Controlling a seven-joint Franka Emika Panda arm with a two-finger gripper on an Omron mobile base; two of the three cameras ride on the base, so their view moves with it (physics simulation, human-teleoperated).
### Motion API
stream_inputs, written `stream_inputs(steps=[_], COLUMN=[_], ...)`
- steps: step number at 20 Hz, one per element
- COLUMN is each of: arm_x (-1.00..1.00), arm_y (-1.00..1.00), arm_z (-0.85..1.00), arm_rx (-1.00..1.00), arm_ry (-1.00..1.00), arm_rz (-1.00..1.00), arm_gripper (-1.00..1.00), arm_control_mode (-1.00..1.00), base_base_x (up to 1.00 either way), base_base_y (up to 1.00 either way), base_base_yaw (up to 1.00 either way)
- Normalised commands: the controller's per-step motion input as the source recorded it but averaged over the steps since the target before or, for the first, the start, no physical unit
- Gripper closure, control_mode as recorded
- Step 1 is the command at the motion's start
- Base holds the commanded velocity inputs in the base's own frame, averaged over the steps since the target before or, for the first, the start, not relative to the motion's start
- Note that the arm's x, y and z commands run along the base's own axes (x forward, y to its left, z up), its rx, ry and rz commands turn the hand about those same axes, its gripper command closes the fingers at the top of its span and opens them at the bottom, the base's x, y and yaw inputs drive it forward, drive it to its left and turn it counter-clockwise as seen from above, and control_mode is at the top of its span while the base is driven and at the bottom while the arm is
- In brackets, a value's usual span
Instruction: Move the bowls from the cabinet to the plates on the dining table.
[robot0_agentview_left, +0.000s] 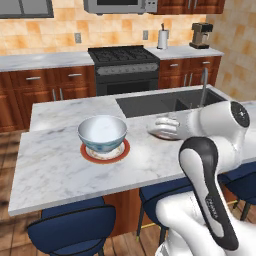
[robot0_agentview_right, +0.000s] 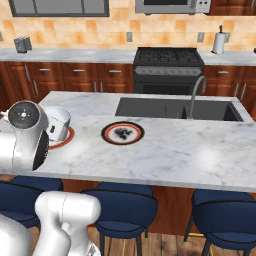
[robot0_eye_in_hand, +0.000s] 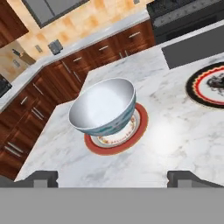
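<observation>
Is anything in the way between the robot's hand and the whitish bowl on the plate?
No, nothing visible. The open hand faces the glossy grey-white bowl sitting on its red-rimmed plate, with only bare marble table top between them.

A glossy glazed finish was shown by the bowl (robot0_agentview_left: 102, 131); the dining table (robot0_agentview_left: 55, 170) top was polished veined marble.
</observation>
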Motion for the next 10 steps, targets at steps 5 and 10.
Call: stream_inputs(steps=[5,10], arm_x=[-0.92,-1.00], arm_y=[-0.06,-0.22], arm_z=[0.49,0.27], arm_rx=[-0.12,-0.14], arm_ry=[0.00,0.02], arm_rz=[0.09,0.04], arm_gripper=[-1.00,-1.00], arm_control_mode=[-1.00,-1.00], base_base_x=[0.00,0.00], base_base_y=[0.00,0.00], base_base_yaw=[0.00,0.00])
